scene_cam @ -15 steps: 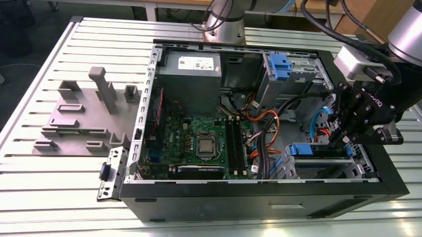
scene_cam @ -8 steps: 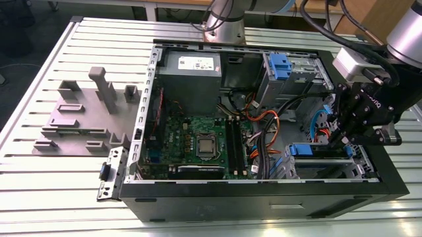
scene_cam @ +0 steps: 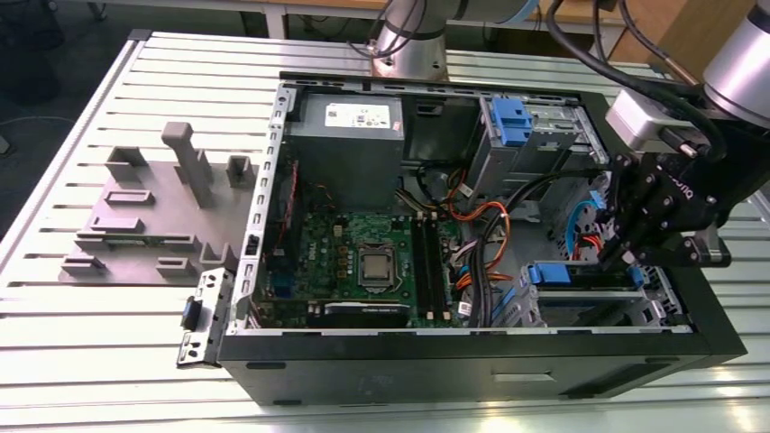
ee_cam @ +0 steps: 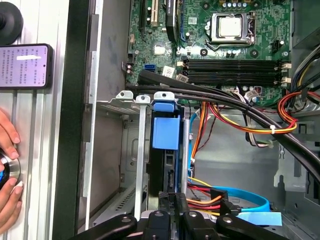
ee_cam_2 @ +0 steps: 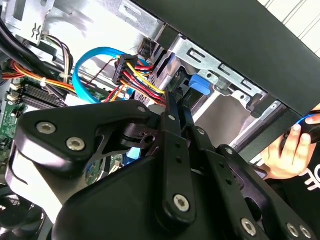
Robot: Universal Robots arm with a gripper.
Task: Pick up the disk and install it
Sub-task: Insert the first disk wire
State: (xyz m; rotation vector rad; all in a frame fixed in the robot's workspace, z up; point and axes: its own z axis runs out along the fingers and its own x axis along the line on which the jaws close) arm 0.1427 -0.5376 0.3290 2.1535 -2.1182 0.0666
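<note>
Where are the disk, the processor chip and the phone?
disk (ee_cam: 164,132), first wrist view, on its blue tab.
processor chip (ee_cam: 229,26), first wrist view, on its metal lid.
phone (ee_cam: 25,66), first wrist view, on its screen.

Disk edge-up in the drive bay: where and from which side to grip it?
Likely across the disk at its thin exposed edge, behind the blue tab, coming in through the case's open side. It stands on edge between bay walls, so its broad faces are shut in.
</note>
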